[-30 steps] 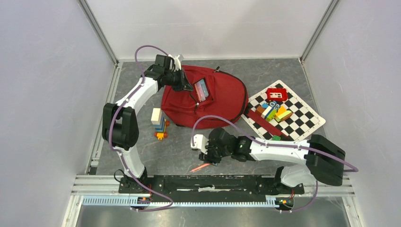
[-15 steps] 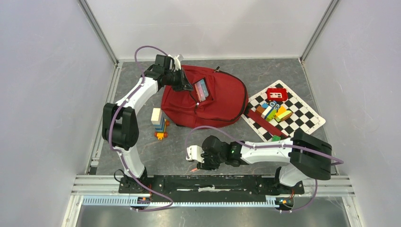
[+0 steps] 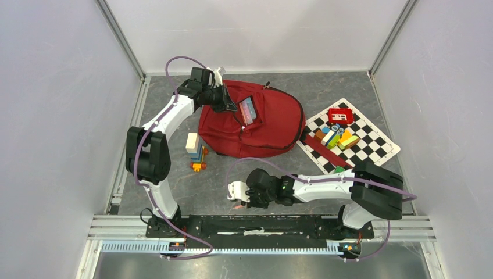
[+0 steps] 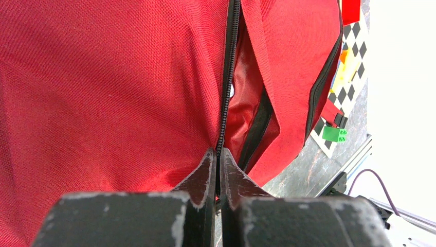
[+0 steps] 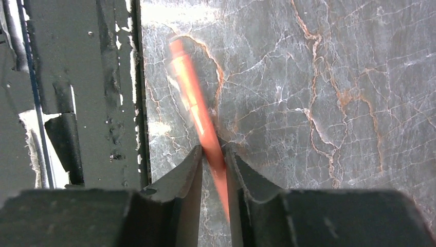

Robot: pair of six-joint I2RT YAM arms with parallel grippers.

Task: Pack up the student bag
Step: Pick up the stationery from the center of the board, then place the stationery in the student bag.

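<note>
The student bag [image 3: 264, 125], a dark red backpack, lies at the back middle of the table with its front pocket open. My left gripper [image 3: 228, 103] is shut on the bag's zip edge [image 4: 221, 149] at the bag's left side; red fabric [image 4: 103, 77] fills the left wrist view. My right gripper [image 3: 235, 199] is near the front edge, pointing down. In the right wrist view its jaws [image 5: 212, 154] are closing on a thin orange pen [image 5: 195, 113] that lies on the grey table. From above the gripper hides nearly all of the pen.
A colourful flat item [image 3: 248, 109] sticks out of the bag's pocket. A block stack [image 3: 195, 152] stands left of the bag. A checkered mat [image 3: 372, 142] at the right holds a small red box [image 3: 339, 115] and coloured blocks [image 3: 334, 138]. A black rail [image 3: 261, 224] runs along the near edge.
My right gripper has moved left and toward the near edge, come down over the orange pen and is closing on it. The left arm and bag have not moved.
</note>
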